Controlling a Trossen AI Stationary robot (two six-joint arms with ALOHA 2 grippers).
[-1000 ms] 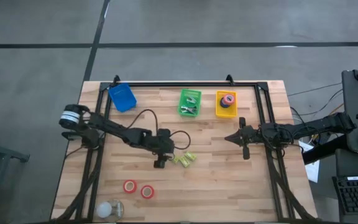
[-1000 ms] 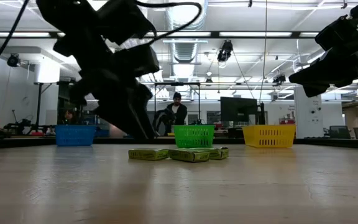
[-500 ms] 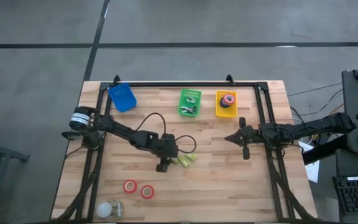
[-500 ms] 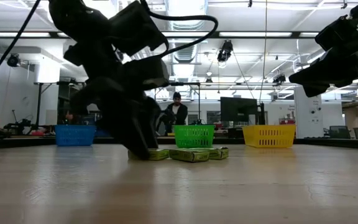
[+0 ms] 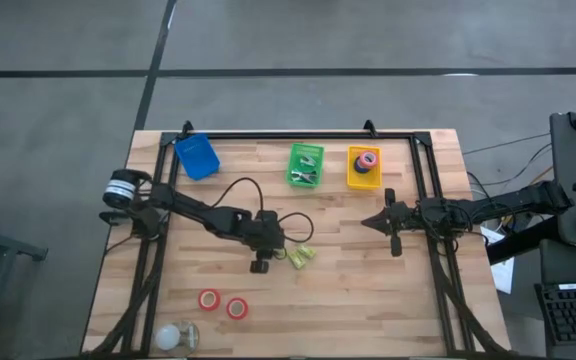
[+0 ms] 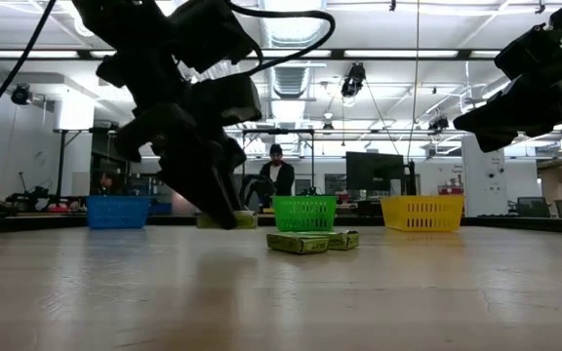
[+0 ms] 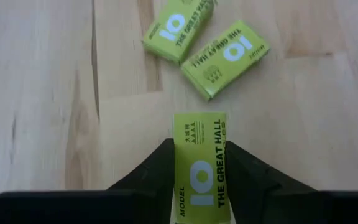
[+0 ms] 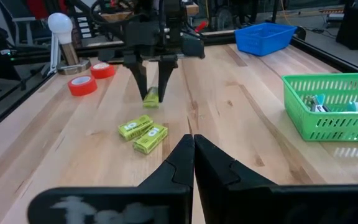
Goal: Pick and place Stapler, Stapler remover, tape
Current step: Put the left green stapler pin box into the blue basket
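Three small yellow-green boxes printed "10" are in play. My left gripper [image 5: 270,256] is shut on one box [image 7: 200,167], seen lifted above the table in the low view [image 6: 229,220]. The other two boxes [image 5: 301,258] lie flat on the wood just to its right. Two red tape rolls [image 5: 222,303] lie flat near the table's near-left part. A red and a dark roll sit in the yellow basket [image 5: 364,166]. My right gripper [image 5: 368,223] hovers shut over the right half of the table. My left gripper pinches the yellow-green box by its two long sides [image 7: 178,163], one finger [image 7: 158,169] on each side, the fingers lying along its length. They come from above, slanting down. The box is lifted clear of the table [image 8: 151,97], its free end sticking out past the fingertips.
A blue basket [image 5: 197,156], a green basket [image 5: 306,165] holding small items and the yellow basket stand along the far edge. A white roundish object [image 5: 171,335] sits at the near-left corner. A black frame [image 5: 298,133] borders the table. Bare wood lies between the arms.
My left gripper dropped onto the leftmost of the three boxes, took hold of it and rose again. That box is now lifted clear of the table, while the other two stayed where they lay.
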